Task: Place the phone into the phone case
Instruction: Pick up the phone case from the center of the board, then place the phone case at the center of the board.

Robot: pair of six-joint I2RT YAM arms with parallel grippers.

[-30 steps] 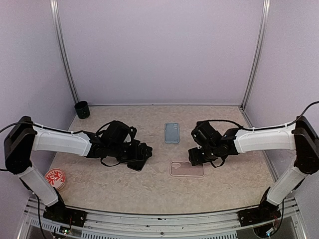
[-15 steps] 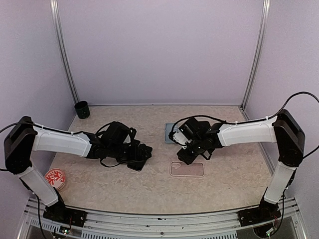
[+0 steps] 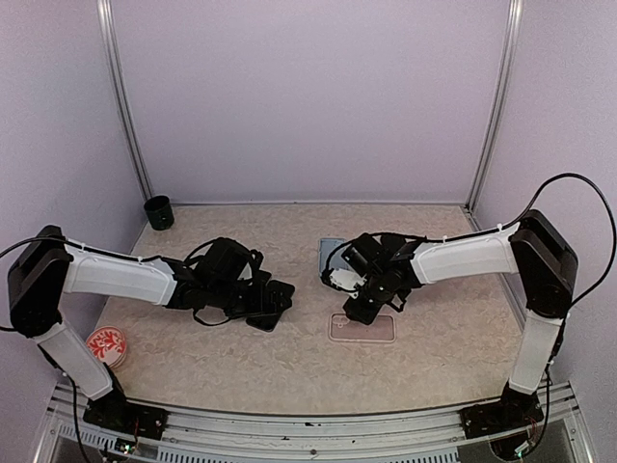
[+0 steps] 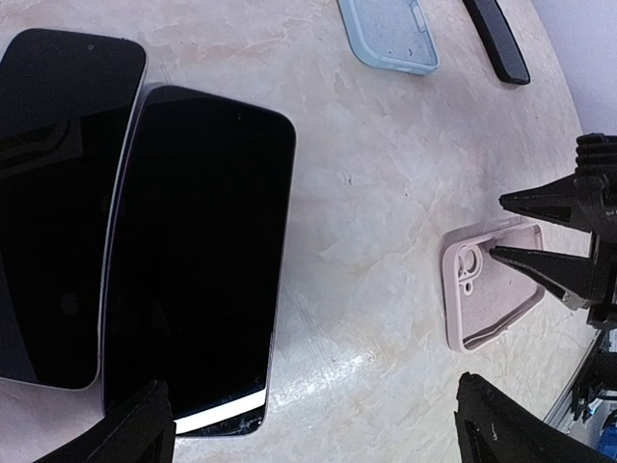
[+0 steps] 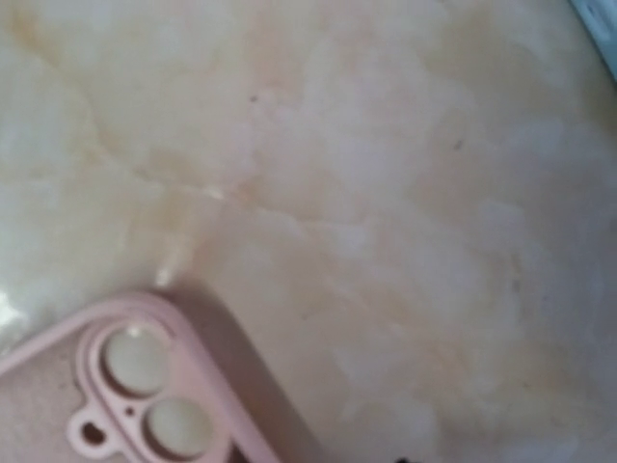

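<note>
Top view, starting close to the arm bases: a red round dish (image 3: 106, 345) down on the left, then the pink case (image 3: 374, 333) lying flat, open side up, a bit right of the middle. Nothing inside it, no phone in it yet. Just behind its left end, the right pincer (image 3: 359, 307), low over the corner with the camera holes. Was a little higher and farther right a second ago, so has come down to the case. Seen from the left wrist, fingers (image 4: 545, 273) part way apart and closing in, one tip over the inside of the case and one outside its long back wall. Not squeezed on it yet, as far as can be told. From the right wrist, only that pink corner and bare table (image 5: 405, 193), no fingers to see. Across on the left, the left pincer (image 3: 275, 304), spread as wide as can be and hanging over a black phone (image 4: 198, 251), with a second phone (image 4: 58, 193) right beside it. Both flat, screens up, not held. No move on that side in the last second. Farther back, a blue case (image 4: 388, 39), half hidden behind the right arm from above, and at the far left corner a dark cup (image 3: 158, 212). Probably about to grab the pink case first, maybe to hold it steady. Phone still to be picked up, so most of the job left. Careful with the thin case wall: easy to push away when pinched.
</note>
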